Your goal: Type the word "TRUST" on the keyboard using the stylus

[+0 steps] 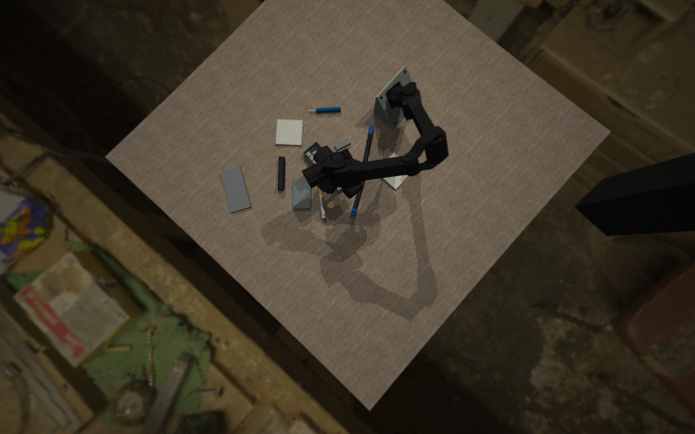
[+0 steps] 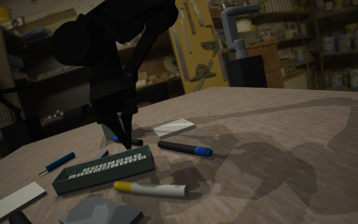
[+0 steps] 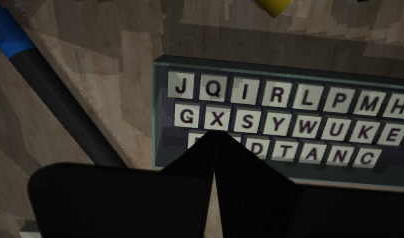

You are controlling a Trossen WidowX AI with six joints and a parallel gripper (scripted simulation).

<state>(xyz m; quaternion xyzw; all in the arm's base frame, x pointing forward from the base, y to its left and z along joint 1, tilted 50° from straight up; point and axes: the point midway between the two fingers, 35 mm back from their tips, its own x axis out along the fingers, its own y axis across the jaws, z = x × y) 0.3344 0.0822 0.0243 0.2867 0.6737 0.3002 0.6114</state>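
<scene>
My gripper (image 2: 128, 146) (image 3: 215, 139) is shut with nothing between its fingertips. The tips point down over the keyboard near the X key in the wrist view; whether they touch it I cannot tell. The keyboard (image 1: 313, 151) (image 2: 102, 178) (image 3: 397, 165) is a dark green tray with white letter keys, partly hidden by the arm in the top view. R, S, U and T show in the wrist view. A blue pen-like tool (image 1: 328, 110) (image 2: 61, 161) with a thin metal tip, possibly the stylus, lies on the table away from the gripper.
Two black markers (image 1: 369, 143) (image 1: 357, 199) with blue caps lie beside the keyboard. A white marker (image 1: 322, 210) (image 2: 160, 189) with a yellow end lies near it. Grey slabs (image 1: 235, 190) (image 1: 302, 200), a white square (image 1: 289, 133) and a black cylinder (image 1: 282, 173) lie beyond.
</scene>
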